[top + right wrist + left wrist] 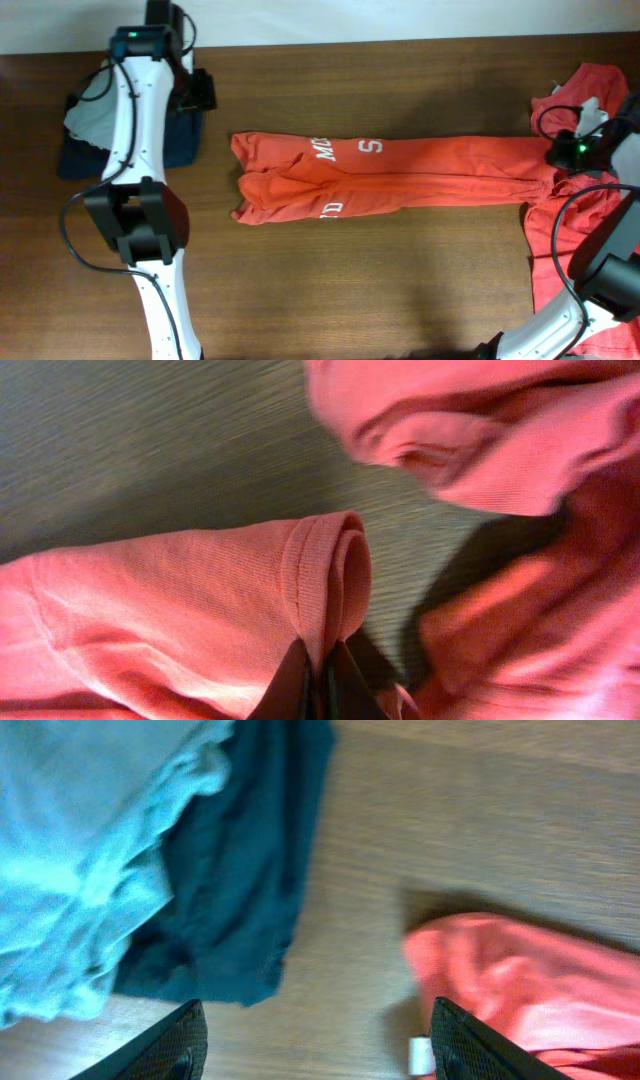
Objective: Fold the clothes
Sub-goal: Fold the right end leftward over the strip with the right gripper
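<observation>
The orange T-shirt (400, 172) lay stretched in a long strip across the middle of the worktop (380, 290). Its ribbed edge (322, 575) was clenched in the right hand (318, 682). The left hand (315, 1048) hung released over bare wood between the shirt's left end and a dark folded pile (240, 860). Open worktop ran along the strip's near side.

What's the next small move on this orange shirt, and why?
Probably lift the pinched edge and carry it across the orange shirt toward its lettered end. The right gripper is shut on that edge, the shirt lies as a long narrow strip, and the left gripper is open, empty.
</observation>
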`<action>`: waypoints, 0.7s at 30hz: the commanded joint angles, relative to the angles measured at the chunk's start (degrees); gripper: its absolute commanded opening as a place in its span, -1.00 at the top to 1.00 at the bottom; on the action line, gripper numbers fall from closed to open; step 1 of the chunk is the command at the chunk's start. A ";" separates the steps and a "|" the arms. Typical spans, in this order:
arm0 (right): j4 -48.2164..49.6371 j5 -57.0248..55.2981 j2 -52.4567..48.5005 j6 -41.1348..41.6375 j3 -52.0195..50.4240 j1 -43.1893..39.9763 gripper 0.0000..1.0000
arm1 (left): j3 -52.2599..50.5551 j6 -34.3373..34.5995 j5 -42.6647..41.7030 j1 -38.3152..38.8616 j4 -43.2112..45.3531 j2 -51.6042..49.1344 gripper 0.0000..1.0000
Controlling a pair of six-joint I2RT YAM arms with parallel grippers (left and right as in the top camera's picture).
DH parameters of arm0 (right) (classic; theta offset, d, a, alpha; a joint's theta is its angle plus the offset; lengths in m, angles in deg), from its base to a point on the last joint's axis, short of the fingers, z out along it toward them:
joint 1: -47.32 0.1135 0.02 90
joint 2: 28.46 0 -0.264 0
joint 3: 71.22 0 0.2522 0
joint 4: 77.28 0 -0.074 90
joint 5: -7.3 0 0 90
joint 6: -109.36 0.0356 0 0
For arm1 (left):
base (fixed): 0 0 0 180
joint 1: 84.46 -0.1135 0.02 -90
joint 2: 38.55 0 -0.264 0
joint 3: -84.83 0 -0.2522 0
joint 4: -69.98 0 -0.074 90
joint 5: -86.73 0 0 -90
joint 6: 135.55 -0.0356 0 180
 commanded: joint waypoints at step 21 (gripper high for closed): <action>-24.30 0.76 -0.04 9.11 28.50 19.06 0.92 | 1.05 -0.31 0.00 -1.90 -1.14 1.22 -0.99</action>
